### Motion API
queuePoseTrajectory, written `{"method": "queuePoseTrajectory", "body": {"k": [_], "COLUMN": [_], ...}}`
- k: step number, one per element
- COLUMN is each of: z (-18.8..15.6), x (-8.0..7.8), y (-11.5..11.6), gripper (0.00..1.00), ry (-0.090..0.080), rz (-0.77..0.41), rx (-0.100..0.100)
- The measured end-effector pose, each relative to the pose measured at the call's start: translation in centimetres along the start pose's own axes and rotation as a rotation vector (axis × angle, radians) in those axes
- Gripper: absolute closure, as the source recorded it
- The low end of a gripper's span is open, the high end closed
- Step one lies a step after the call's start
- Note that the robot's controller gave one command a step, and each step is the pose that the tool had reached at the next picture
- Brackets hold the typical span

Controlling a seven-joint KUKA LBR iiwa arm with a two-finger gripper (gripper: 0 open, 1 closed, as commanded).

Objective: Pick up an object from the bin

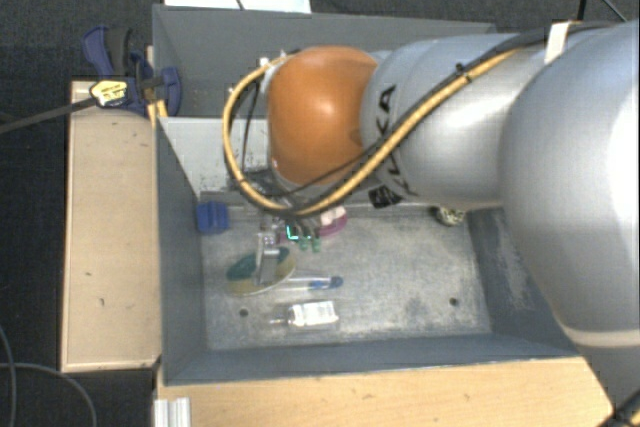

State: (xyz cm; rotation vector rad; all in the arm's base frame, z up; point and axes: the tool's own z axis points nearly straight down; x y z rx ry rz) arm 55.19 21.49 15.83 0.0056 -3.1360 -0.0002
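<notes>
- Looking down into the grey bin [420, 293], I found the arm [520, 115] reaching in from the right, its orange wrist cover [315, 115] above the back-left part of the floor.
- The gripper [271, 253] hung low under that cover, left of the floor's middle. I could not tell whether it stood wide or narrow.
- Its tip was right at a flat tan piece [264, 282] lying left of centre. I could not make out whether it touched.
- A dark teal piece [240, 267] lay against the tan one's left side.
- A clear tube [312, 285] with a blue end lay just right of the tan piece.
- A small white packet [312, 316] sat nearer the front wall, apart from the rest.
- A blue block [211, 216] stood by the left wall, and a pink thing [334, 220] lay just right of the gripper, under the wrist.
</notes>
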Motion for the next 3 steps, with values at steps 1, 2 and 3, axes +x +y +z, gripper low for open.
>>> {"method": "queuePoseTrajectory", "body": {"k": [1, 2, 3], "z": [8.3, 8.3, -5.3], "x": [1.0, 1.1, 0.3], "y": [-4.8, -4.8, -6.3], "gripper": [0.00, 1.00, 1.00], "ry": [-0.008, -0.006, -0.016], "rz": [-0.243, -0.239, -0.295], "rx": [0.000, 0.000, 0.000]}}
